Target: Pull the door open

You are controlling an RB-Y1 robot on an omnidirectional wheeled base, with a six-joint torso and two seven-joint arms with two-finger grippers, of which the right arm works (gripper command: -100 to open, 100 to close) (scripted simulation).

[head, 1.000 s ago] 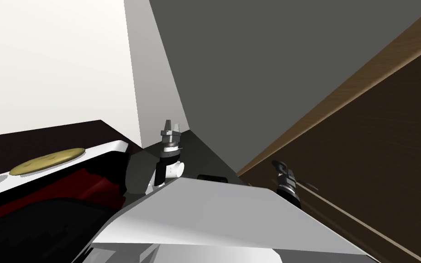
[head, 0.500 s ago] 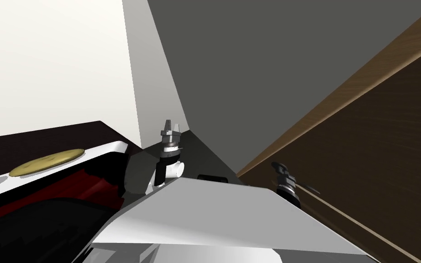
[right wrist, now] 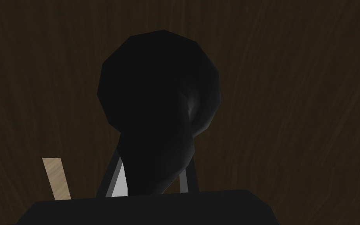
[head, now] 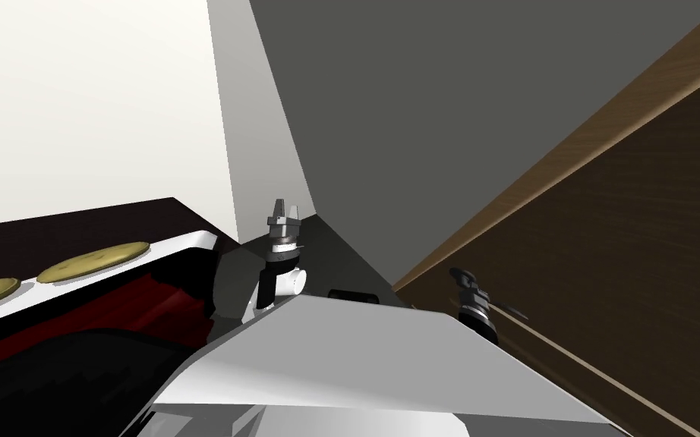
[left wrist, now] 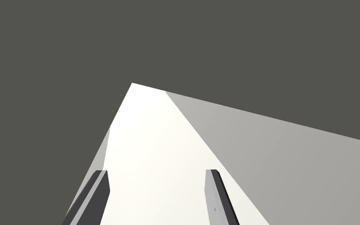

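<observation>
Right wrist view has the right gripper clamped narrow around the neck of a black door knob, which sticks out from the face of the dark, wood-grained door. Knob looks smooth and bulbous, so probably slippery; gripping behind the bulb seems smart. I'd guess the door swings heavy and stiff. Left gripper hovers aside, fingers wide apart.

Held the left claw upright, forearm near vertical, fingers parted wide. Set the right claw low and out to the right, both fingers pressed against the sides of a dark knob.
</observation>
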